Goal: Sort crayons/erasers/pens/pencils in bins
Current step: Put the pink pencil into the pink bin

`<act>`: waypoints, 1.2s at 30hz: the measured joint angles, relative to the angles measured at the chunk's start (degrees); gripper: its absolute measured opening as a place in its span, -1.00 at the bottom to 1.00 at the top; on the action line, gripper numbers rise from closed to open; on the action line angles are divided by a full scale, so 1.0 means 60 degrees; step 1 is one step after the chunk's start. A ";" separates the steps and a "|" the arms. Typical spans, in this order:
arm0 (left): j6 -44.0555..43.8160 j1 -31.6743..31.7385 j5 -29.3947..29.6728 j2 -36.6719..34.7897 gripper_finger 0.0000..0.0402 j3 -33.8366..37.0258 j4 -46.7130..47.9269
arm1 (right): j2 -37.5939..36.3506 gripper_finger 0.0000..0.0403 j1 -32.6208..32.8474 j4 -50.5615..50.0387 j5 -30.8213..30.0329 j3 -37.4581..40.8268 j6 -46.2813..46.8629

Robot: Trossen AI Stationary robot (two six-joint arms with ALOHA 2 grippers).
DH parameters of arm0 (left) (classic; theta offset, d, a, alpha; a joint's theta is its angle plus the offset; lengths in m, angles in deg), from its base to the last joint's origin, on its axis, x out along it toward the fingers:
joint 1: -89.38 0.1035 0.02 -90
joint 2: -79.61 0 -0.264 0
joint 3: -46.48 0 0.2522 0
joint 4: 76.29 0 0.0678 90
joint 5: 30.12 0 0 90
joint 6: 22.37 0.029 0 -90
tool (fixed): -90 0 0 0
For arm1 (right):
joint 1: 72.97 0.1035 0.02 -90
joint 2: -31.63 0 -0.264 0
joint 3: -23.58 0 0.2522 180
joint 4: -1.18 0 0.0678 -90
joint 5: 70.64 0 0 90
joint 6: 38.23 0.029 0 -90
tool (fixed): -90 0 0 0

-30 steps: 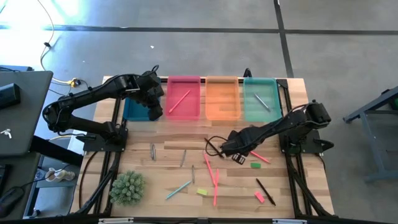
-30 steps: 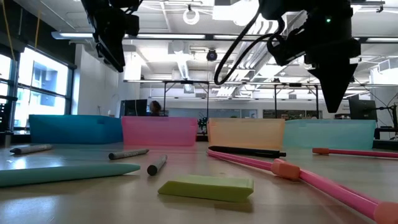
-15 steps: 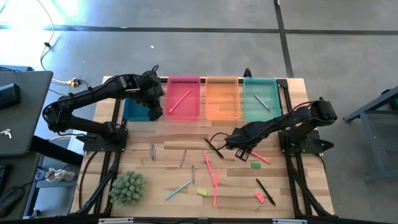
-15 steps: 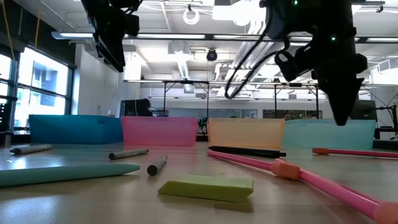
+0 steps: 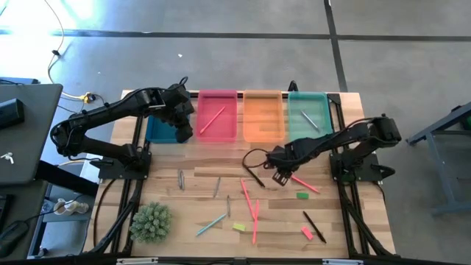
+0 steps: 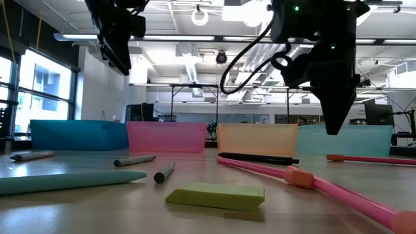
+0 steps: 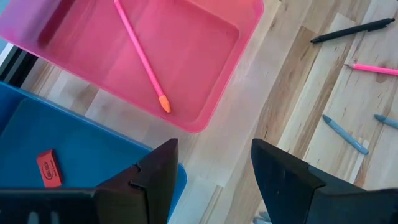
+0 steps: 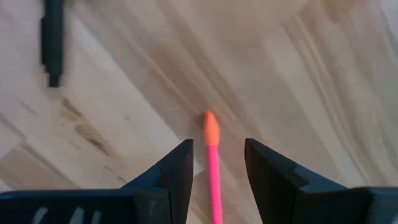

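My right gripper [image 5: 280, 177] hangs open just above the table, pointing straight down. Its fingers stand on either side of the orange-tipped end [image 8: 211, 129] of a long pink pencil [image 5: 303, 182] that lies flat on the wood, without touching it. My left gripper [image 5: 184, 129] waits open and empty above the gap between the blue bin [image 5: 160, 129] and the pink bin [image 5: 218, 118]. The blue bin holds a red eraser [image 7: 48, 168], the pink bin a pink pencil [image 7: 142, 57], and the teal bin [image 5: 307, 116] a grey stick. The orange bin [image 5: 263, 116] stands between the pink and teal ones.
A black pen [image 5: 254, 175] lies close to the right gripper's left side. Loose crayons [image 5: 181, 179], pink pencils [image 5: 250, 205], a teal pencil [image 5: 210, 224], another black pen [image 5: 314, 226] and green [image 5: 302, 195], pink [image 5: 307, 232] and yellow [image 5: 238, 227] erasers are scattered nearer. A spiky green plant [image 5: 151, 222] sits near left.
My right gripper has shifted a little toward the table's far edge and sunk slightly. It has tipped until it points straight down over the pink pencil's orange tip. Its jaws have kept the same gap.
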 joint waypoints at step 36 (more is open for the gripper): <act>-0.0292 0.0003 0.0025 0.0000 -0.04 0.0000 -0.0275 | 0.0318 0.03 -0.0244 0.1532 0.0418 0.1224 0.0932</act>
